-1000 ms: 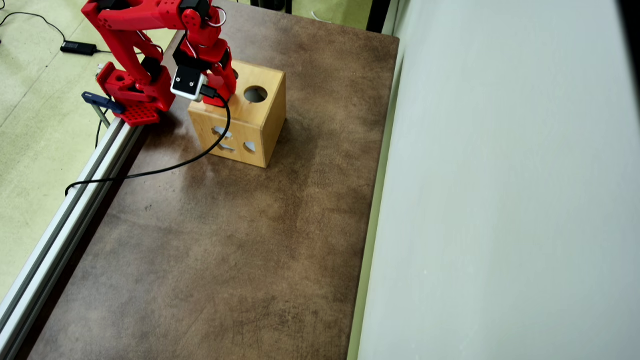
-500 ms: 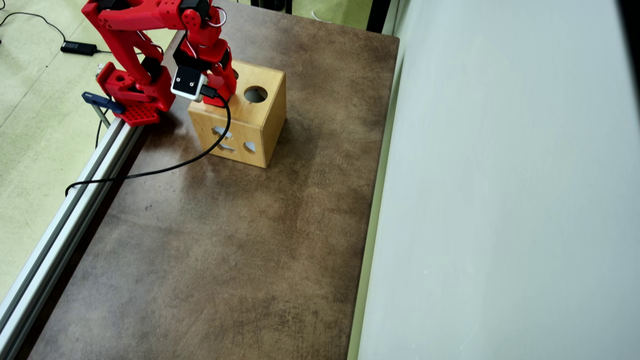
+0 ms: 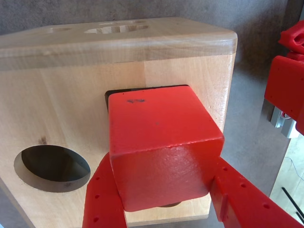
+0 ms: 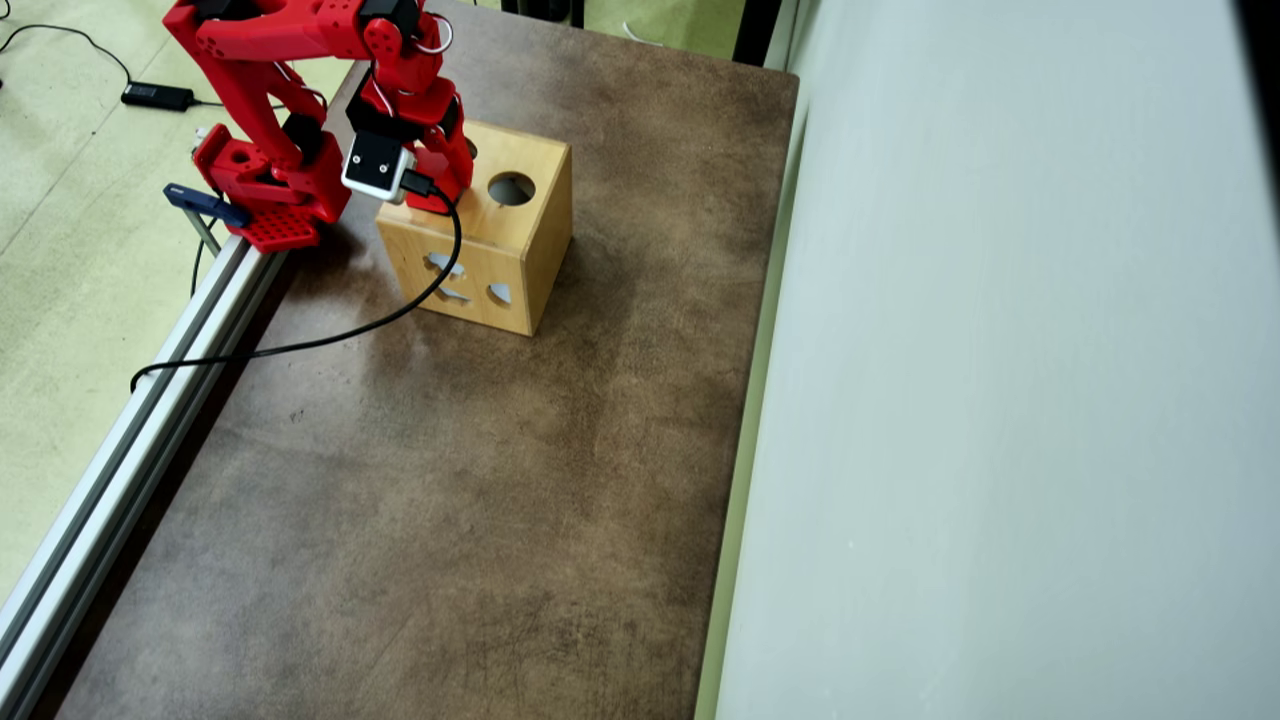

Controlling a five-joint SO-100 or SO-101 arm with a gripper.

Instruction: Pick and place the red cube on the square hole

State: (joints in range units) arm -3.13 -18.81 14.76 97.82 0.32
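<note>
**Cube held at the box top**

Wrist view: gripper (image 3: 164, 197) clamps the red cube (image 3: 161, 142) between both fingers (image 3: 102, 199), right over the square hole (image 3: 108, 93); only a dark sliver of it shows. Round cutout (image 3: 52, 166) to the left.

Overhead view: arm hides cube and square hole; wooden box (image 4: 520, 235) on the brown table (image 4: 480, 480).

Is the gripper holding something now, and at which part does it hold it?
Yes. In the wrist view the gripper holds the red cube by two opposite side faces near its lower end, over the square hole.
</note>
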